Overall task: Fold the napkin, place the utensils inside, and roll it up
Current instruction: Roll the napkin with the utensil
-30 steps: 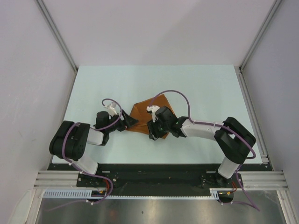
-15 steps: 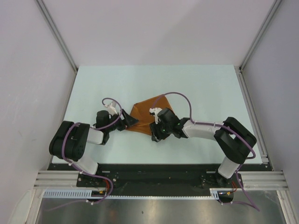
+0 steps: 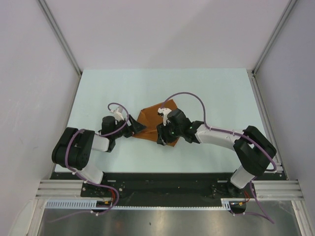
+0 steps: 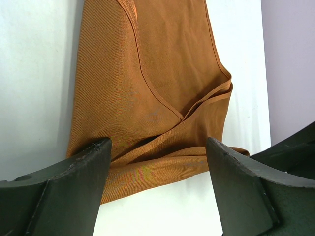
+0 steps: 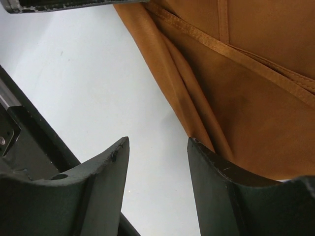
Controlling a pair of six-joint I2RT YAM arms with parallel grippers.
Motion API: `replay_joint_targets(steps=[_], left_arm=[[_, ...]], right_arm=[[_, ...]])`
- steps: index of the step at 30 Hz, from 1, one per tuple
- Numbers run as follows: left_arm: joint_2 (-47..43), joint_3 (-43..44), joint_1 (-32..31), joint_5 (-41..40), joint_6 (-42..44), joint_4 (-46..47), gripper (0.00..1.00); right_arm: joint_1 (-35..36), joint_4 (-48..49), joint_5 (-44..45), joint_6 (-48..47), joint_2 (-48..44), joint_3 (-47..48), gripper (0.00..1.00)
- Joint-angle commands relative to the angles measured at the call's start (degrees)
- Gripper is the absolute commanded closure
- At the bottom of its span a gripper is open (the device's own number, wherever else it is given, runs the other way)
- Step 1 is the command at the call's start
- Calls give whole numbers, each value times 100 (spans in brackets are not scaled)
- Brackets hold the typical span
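Note:
The rust-brown napkin (image 3: pixel 151 117) lies folded near the middle of the pale table, with hems and creases showing in the left wrist view (image 4: pixel 147 83) and the right wrist view (image 5: pixel 246 98). My left gripper (image 3: pixel 136 129) is low at the napkin's left corner. It is open (image 4: pixel 158 143), and the cloth's near edge lies between its wide-set fingers without being pinched. My right gripper (image 3: pixel 161 137) is over the napkin's near edge. It is open too (image 5: pixel 157 142), with bare table between the fingertips and its right finger (image 5: pixel 216 182) against the cloth's folded edge. The utensils are out of view.
The black base rail (image 3: pixel 162 179) runs along the table's near edge and shows close by in the right wrist view (image 5: pixel 34 147). Grey walls and metal posts (image 3: pixel 61 39) enclose the table (image 3: pixel 206 93) on three sides. The left gripper's finger edge (image 5: pixel 74 4) shows at the top of the right wrist view.
My right gripper has risen slightly over the napkin's near edge, with its elbow swinging right. The left arm and the napkin have not moved.

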Motion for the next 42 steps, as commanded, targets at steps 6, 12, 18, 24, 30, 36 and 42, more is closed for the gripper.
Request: replay_joint_targets(steps=[6,12,18,24,30,36,42], left_arm=[[-42,80,-77,-327,273,-380,16],[-60,106,-129,-354,300,-415,16],[-104,159,-191,-389,335,-476,16],[-87,221,-217,-432,388,-573,16],[-78,326,-217,-433,370,-757,16],[-130,396,-217,-441,317,-960,16],[-122,396,-217,-406,265,-933,16]], right_arm=[[-237,27,67,-91,125,-64,44],[-254,167,163,-4,160,-477,44],[-325,325,234,32,318,-688,44],[-193,247,155,-82,39,-566,44],[413,-131,725,-557,-472,-57,40],[704,474,1253,-1286,-315,32,29],[545,1133,1324,-1768,511,384,28]])
